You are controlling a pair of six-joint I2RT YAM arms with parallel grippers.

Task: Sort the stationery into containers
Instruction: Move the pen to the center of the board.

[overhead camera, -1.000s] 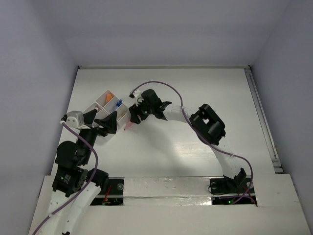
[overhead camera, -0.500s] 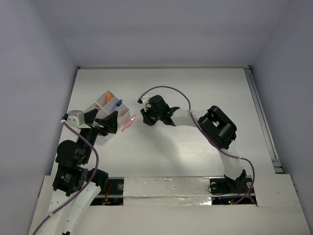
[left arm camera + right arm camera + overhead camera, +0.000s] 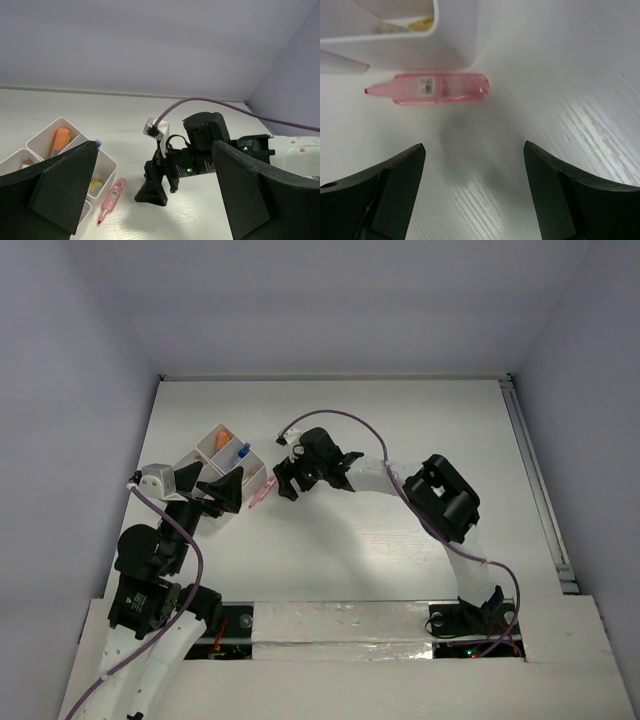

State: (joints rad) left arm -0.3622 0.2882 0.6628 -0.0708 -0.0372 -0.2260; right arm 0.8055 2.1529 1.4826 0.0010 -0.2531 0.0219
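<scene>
A pink marker (image 3: 432, 88) is seen lying flat on the desk (image 3: 420, 420), just outside the white tray (image 3: 420, 50). It is laid along the tray's outer wall, near one corner, and it is not in any of the tray's little boxes. It cannot be told whether the marker touches the wall.

The right end effector (image 3: 474, 147) is held close to that same corner of the tray. Its two fingers are spread wide apart and nothing is gripped between them. The marker is seen just past the fingertips, on the tray's side of them.

The left end effector (image 3: 207, 483) is held over the edge of the tray that faces the arms' bases. Its fingers are spread wide too, and nothing is held in them.

Some things are already kept inside the tray. An orange piece (image 3: 60, 141) is seen in one of the boxes farthest from the arms' bases. A blue-tipped pen (image 3: 243, 451) is stuck in the box next to it. A small yellow piece (image 3: 424, 21) is seen in the box nearest the marker.
</scene>
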